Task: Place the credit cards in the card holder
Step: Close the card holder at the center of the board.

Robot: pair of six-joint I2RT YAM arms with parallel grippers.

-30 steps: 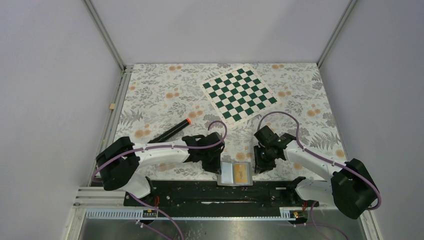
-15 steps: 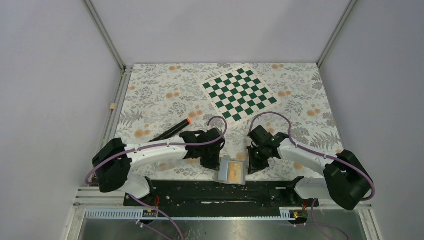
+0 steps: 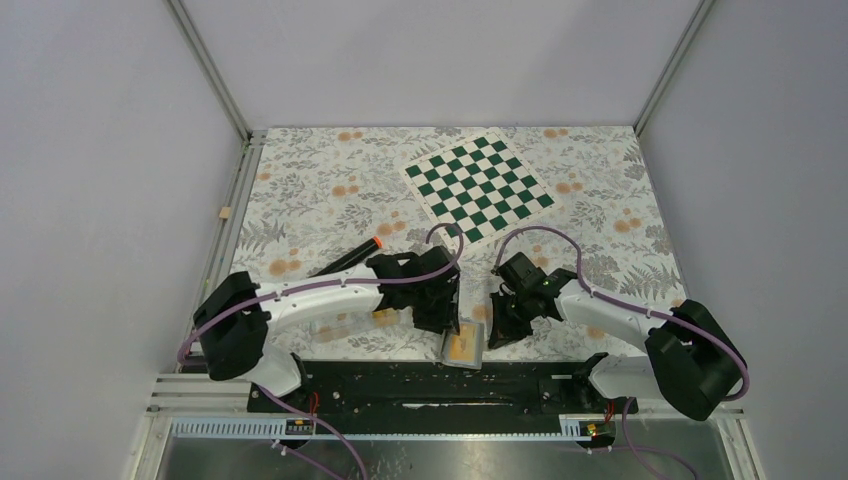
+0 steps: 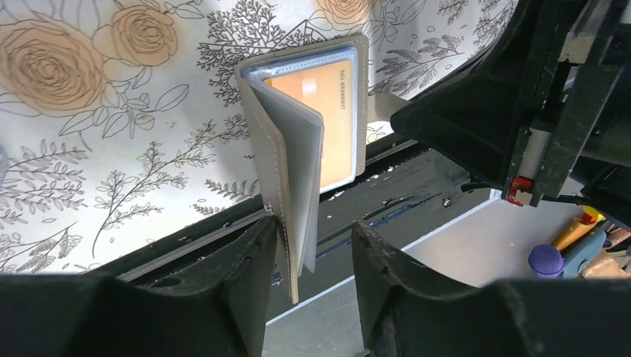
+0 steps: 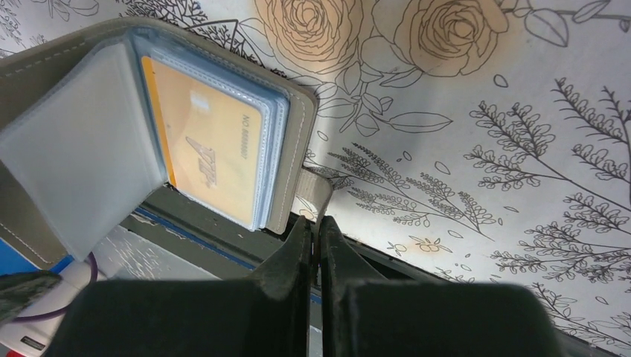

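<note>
The grey card holder lies half folded at the table's near edge, its pale pockets facing up. An orange-yellow credit card sits inside a clear pocket and also shows as the credit card in the left wrist view. My right gripper is shut on the holder's small grey strap tab. My left gripper is open, and the card holder's raised left cover stands between its fingers, leaning against the left one. In the top view the left gripper and right gripper flank the holder.
A black marker with an orange tip lies behind the left arm. The green-and-white chessboard sits at the back right. The black rail of the arm bases runs just below the holder.
The holder went from lying flat open to half folded and shifted slightly left. The right gripper closed on its strap tab. The left gripper's jaws have just parted, releasing the left cover.
</note>
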